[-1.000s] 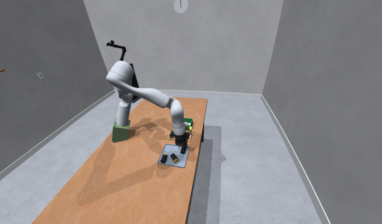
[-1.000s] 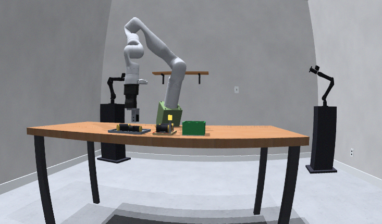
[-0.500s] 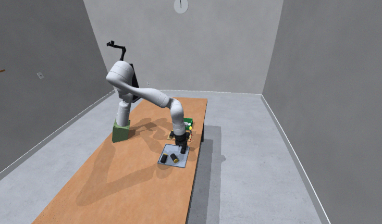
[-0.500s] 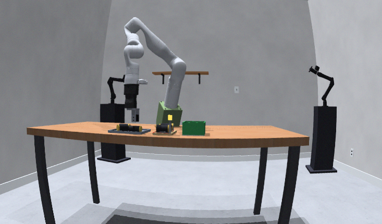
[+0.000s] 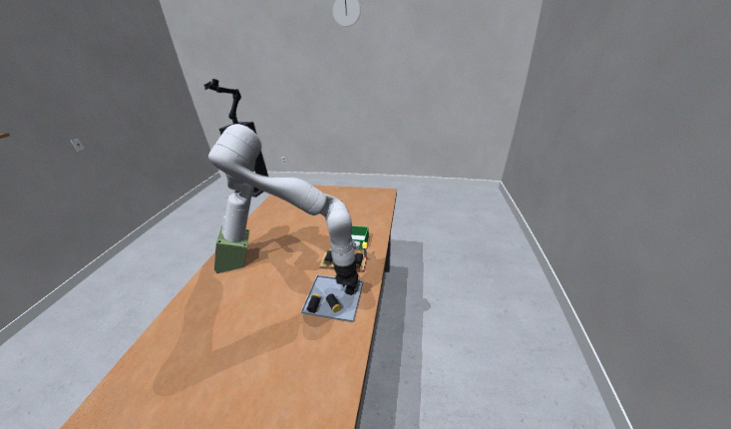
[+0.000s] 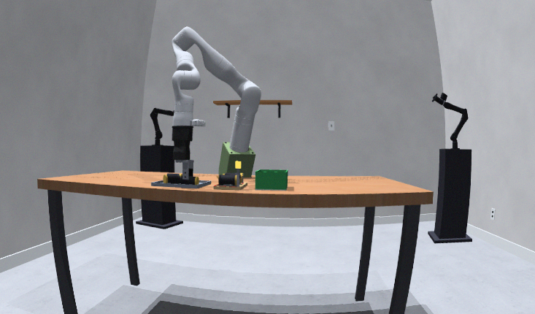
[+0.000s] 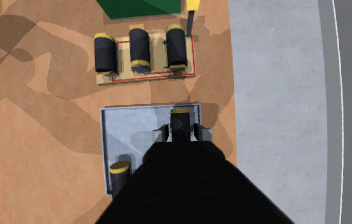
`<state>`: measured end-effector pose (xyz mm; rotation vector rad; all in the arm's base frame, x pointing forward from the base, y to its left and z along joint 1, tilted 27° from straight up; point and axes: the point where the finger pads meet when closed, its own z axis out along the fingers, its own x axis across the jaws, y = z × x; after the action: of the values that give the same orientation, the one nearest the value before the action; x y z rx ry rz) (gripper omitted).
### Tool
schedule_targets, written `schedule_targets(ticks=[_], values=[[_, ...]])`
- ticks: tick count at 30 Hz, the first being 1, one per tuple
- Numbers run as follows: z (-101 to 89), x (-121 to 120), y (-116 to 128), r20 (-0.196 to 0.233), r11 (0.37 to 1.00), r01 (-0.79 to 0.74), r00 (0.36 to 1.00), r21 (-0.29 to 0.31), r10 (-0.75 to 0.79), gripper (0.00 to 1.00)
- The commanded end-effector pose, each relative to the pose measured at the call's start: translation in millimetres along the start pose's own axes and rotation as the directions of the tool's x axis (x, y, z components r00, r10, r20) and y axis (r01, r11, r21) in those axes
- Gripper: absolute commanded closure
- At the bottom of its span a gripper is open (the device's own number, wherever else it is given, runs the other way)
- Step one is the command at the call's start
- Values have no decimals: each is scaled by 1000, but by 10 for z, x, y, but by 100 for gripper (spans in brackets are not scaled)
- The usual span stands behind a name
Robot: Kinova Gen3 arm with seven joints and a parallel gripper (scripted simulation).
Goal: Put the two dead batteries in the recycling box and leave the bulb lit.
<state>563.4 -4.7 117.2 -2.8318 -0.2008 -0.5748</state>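
A grey tray (image 7: 148, 140) lies on the wooden table, and my gripper (image 7: 181, 129) hangs low over its right side. The fingers are open and stand on either side of a black battery with yellow ends (image 7: 180, 120) that lies on the tray. They do not grip it. Two more batteries lie on the tray (image 5: 313, 302) (image 5: 333, 302). Beyond the tray, a holder board (image 7: 145, 57) carries three batteries side by side. The yellow bulb (image 7: 192, 5) stands at its far right corner. The green recycling box (image 6: 271, 179) stands upright on the table past the holder.
The table's right edge (image 5: 381, 287) runs close beside the tray and the holder. The arm's green base block (image 5: 230, 254) stands on the left side of the table. Black camera stands are on the floor beyond the table.
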Motion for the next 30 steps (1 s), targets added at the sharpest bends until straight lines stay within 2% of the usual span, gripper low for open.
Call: schedule_targets(ticks=[1, 14, 24, 25, 30], values=[[55, 0, -59, 3, 1000, 6, 1000, 9, -6, 10], [159, 0, -60, 3, 1000, 6, 1000, 9, -6, 10], [163, -1, -60, 3, 1000, 6, 1000, 9, -6, 10], [163, -1, -60, 3, 1000, 6, 1000, 9, -6, 43], [163, -1, -60, 3, 1000, 6, 1000, 9, -6, 43]])
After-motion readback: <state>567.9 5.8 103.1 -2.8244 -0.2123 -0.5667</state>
